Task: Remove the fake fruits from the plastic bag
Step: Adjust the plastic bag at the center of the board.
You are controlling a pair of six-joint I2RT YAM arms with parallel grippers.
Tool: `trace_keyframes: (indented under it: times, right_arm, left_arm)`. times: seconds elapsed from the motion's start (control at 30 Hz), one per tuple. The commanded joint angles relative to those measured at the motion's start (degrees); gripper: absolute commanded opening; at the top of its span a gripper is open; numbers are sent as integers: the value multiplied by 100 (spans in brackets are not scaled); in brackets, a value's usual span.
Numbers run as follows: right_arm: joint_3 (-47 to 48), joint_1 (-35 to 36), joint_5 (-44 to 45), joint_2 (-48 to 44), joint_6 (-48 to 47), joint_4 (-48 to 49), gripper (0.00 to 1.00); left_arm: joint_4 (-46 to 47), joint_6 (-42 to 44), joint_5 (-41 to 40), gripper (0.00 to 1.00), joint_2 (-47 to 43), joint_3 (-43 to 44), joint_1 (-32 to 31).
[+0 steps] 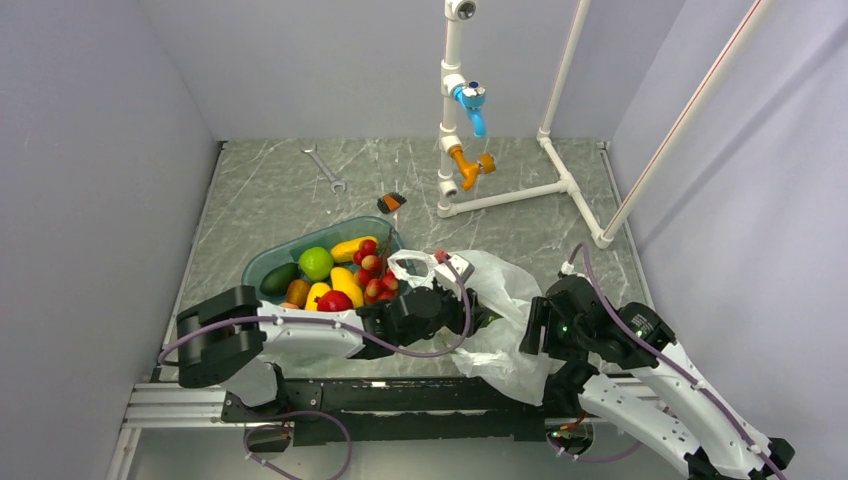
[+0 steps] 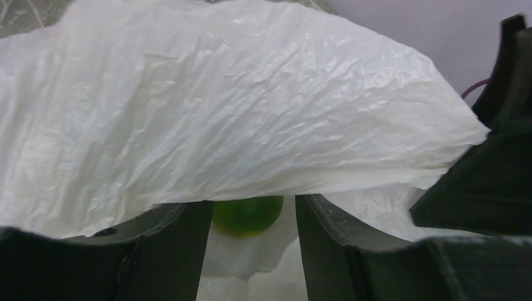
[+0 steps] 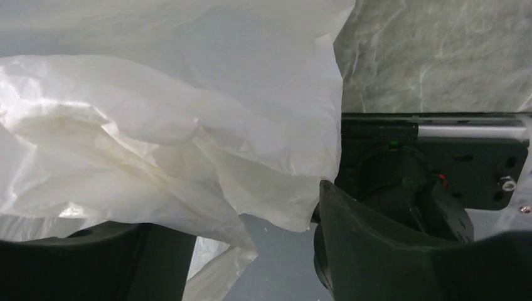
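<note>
The white plastic bag (image 1: 505,300) lies crumpled on the table, right of the teal tray (image 1: 262,262). My left gripper (image 1: 472,318) reaches into its left opening. In the left wrist view the gripper (image 2: 251,251) is open, bag film (image 2: 238,113) drapes over it, and a green round fruit (image 2: 246,215) sits just ahead between the fingers (image 2: 179,251), untouched. My right gripper (image 1: 535,335) is at the bag's right edge. It is open (image 3: 251,251), with bag film (image 3: 157,144) draped over its left finger. The red berries (image 1: 372,270), red apple (image 1: 334,301) and a green fruit (image 1: 316,263) lie in the tray.
The tray also holds yellow mango-like fruits (image 1: 352,247) and a dark avocado (image 1: 279,278). A wrench (image 1: 325,168) and a small black-orange object (image 1: 391,203) lie behind it. A white pipe frame (image 1: 455,120) with blue and orange valves stands at the back right.
</note>
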Motion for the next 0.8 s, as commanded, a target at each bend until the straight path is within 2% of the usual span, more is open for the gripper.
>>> trace_keyframes:
  times: [0.0, 0.1, 0.27, 0.4, 0.47, 0.5, 0.53, 0.57, 0.6, 0.63, 0.67, 0.77]
  right_arm:
    - [420, 9, 522, 195, 16, 658, 78]
    - [662, 1, 664, 614, -76, 1022, 98]
    - [319, -5, 1122, 1002, -7, 2067, 99]
    - [-519, -362, 914, 1331, 598, 2935, 97]
    - [-999, -835, 607, 1315, 710, 3323, 86]
    - [-1264, -1157, 383, 1269, 770, 3512, 78]
    - [-1612, -1535, 28, 1219, 741, 3716, 64]
    - [-1842, -1916, -362, 1208, 620, 3939, 36]
    - [-2043, -2191, -745, 1215, 566, 4100, 26]
    - [-2197, -2366, -1018, 1246, 495, 4253, 20]
    - [-2326, -2423, -1187, 1284, 353, 4392, 18]
    - [-2622, -2429, -1469, 1275, 109, 4498, 21]
  left_arm:
    - [304, 279, -248, 57, 356, 361, -29]
    - [352, 246, -112, 57, 543, 453, -29]
    - [834, -40, 0, 57, 674, 98, -29]
    - [696, -171, 67, 55, 723, -1, -28]
    - [823, -256, 39, 54, 710, -137, -29]
    - [820, -290, 1, 54, 706, -178, -29]
    - [751, -312, -49, 54, 703, -193, -29]
    - [651, -317, -76, 54, 691, -196, -29]
    - [640, -281, -75, 54, 670, -211, -29]
    - [615, -254, -86, 54, 637, -231, -29]
    - [573, -245, -80, 55, 599, -235, -17]
    - [72, -369, 155, 57, 518, -67, 149]
